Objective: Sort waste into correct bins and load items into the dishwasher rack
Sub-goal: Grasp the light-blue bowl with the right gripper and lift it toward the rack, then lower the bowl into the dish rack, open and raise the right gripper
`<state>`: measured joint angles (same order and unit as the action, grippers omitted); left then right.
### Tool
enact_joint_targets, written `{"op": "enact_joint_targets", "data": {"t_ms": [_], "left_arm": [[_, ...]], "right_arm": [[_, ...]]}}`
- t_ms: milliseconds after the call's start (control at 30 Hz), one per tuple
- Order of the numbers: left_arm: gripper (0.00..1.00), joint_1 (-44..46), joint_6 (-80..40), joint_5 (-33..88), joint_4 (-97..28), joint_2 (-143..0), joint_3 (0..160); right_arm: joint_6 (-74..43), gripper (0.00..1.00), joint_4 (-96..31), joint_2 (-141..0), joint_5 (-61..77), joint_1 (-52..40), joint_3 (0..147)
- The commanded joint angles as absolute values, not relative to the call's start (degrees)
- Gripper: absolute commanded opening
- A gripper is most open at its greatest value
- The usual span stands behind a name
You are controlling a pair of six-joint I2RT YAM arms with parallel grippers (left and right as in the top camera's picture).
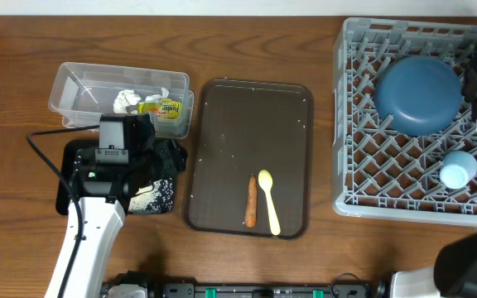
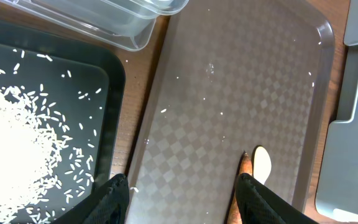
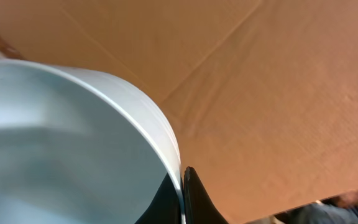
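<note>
Step in hand: we judged the food stick [image 1: 251,201] to be the next piece of waste; it had not yet been picked up.
Left jaws: the left gripper [image 2: 184,202] stood spread and empty over the seam between the black tray [image 2: 112,78] and the brown serving tray [image 1: 222,132].
Right jaws: the right gripper [image 3: 182,190] was pressed together on the thin edge of a pale-rimmed vessel [image 3: 73,137]; we could not tell which dish it was.
Where the stick lay: on the serving tray's near end, at about 4 o'clock from the left jaws in the overhead view; its long axis ran 12 to 6.
Neighbour: the pale yellow spoon [image 1: 268,201] lay just beside it at 3 o'clock, nearly parallel; a wide grasp could catch both.
Nearer arm: the left, clearly; the right was away at the dishwasher rack [image 1: 363,165].
Waste already sorted: rice grains [image 2: 11,143] in the black tray; tissue [image 1: 127,99] and wrapper [image 1: 164,108] in the clear tub [image 1: 73,91].
Rack load: the dark blue bowl [image 1: 418,93] and light blue cup [image 1: 458,168].
</note>
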<state>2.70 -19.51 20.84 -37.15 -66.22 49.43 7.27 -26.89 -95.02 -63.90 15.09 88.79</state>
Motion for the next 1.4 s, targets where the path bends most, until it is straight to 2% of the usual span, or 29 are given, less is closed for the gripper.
{"op": "enact_joint_targets", "data": {"t_ms": [0, 467, 967, 1167, 1367], "left_arm": [[0.57, 2.4, -19.2, 20.9, -37.3, -66.2, 49.9], [0.57, 2.4, -19.2, 20.9, -37.3, -66.2, 49.9], [0.57, 2.4, -19.2, 20.9, -37.3, -66.2, 49.9], [0.57, 2.4, -19.2, 20.9, -37.3, -66.2, 49.9], [0.57, 2.4, -19.2, 20.9, -37.2, -66.2, 49.9]], "right_arm": [[11.6, 0.01, -25.0, -99.1, -66.4, 17.8, 89.2], [27.2, 0.01, -15.5, -113.1, -67.3, 24.2, 89.2], [24.2, 0.01, -14.3, -118.8, -63.2, 23.7, 89.2], [24.0, 0.27, -16.7, -118.8, -59.3, 20.3, 89.2], [18.8, 0.38, -22.3, -118.8, -59.3, 16.8, 89.2]]}}
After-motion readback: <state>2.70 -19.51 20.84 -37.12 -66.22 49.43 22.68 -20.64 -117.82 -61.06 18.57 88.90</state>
